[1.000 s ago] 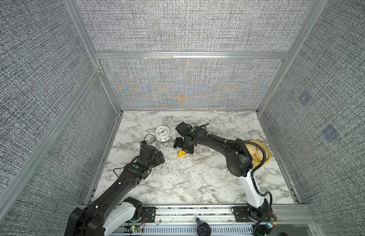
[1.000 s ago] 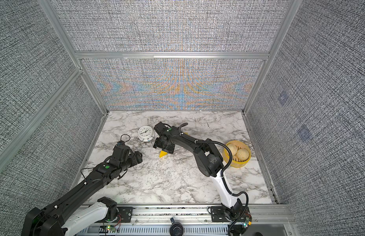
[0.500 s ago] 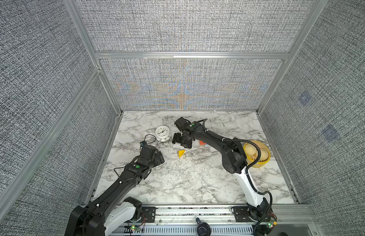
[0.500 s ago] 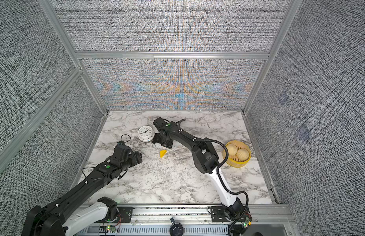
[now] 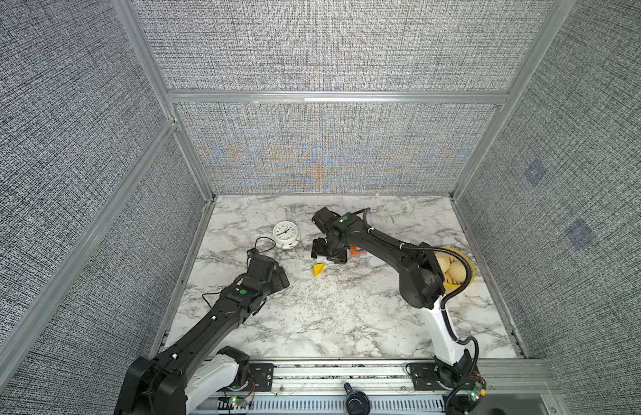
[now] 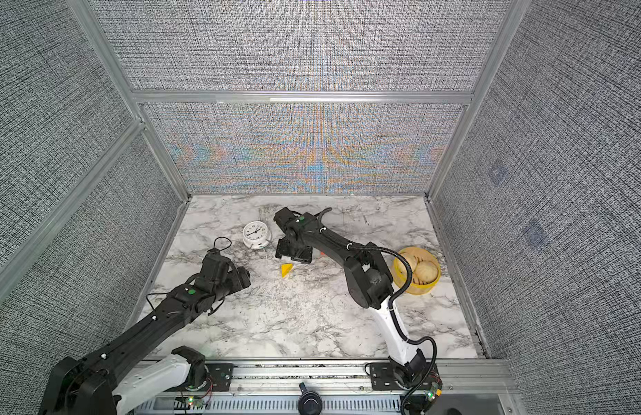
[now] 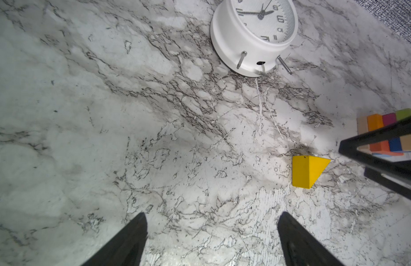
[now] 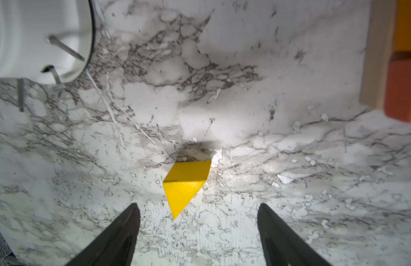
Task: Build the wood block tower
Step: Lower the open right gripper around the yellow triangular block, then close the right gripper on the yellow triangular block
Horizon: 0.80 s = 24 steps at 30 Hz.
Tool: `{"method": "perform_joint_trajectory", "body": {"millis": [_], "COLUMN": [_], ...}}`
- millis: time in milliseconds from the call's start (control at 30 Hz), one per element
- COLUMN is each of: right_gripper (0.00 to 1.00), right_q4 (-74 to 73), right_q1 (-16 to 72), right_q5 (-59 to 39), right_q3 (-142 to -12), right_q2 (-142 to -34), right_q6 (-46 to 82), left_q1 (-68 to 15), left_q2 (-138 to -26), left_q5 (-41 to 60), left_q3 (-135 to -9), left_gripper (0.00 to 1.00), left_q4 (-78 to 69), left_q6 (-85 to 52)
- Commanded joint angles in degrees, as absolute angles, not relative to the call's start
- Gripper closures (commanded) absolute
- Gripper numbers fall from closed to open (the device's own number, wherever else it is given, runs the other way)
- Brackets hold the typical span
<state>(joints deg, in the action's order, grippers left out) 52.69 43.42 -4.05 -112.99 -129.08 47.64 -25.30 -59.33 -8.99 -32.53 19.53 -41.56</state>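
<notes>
R jaws: spread wide, empty, hanging above the yellow wedge (image 8: 186, 182), prob. lined up for a pick.
Wedge: loose on bench (image 5: 312, 316), near tower (image 7: 375, 122) (not on it yet), clock (image 5: 285, 233) close by.
L jaws: open, empty, off to the side, out of R's way.

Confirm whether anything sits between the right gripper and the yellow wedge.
Nothing visible. The yellow wedge lies alone on the bare table just ahead of the right gripper, whose fingers are open. The clock and the tower sit off to either side, clear of that path.
</notes>
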Motion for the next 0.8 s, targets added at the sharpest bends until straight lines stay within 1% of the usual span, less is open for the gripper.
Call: {"method": "perform_joint_trajectory", "body": {"millis": [0, 500, 633, 767], "right_gripper": [0.17, 0.18, 0.18, 0.21], "right_q4": [50.3, 52.0, 52.4, 55.1], "right_q1": [44.3, 44.6, 44.7, 44.8], "right_q5": [-6.1, -8.4, -8.8, -7.5], "right_q3": [-112.0, -125.3, -126.9, -128.3], "right_q2": [-129.2, -139.0, -139.8, -139.5], "right_q6": [48.0, 48.3, 47.9, 45.5], "left_q1": [-25.3, -25.2, -25.2, -25.2], "left_q2": [-59.7, -59.5, -59.6, -59.5], "left_q5": [-8.9, -9.0, -8.9, -8.9], "left_q3": [-32.5, -32.4, -32.4, -32.4], "left_gripper": [0.11, 0.11, 0.11, 0.11], "left_q4": [18.5, 18.5, 18.5, 18.5], "left_q6": [-40.8, -40.8, -40.7, -40.7]}}
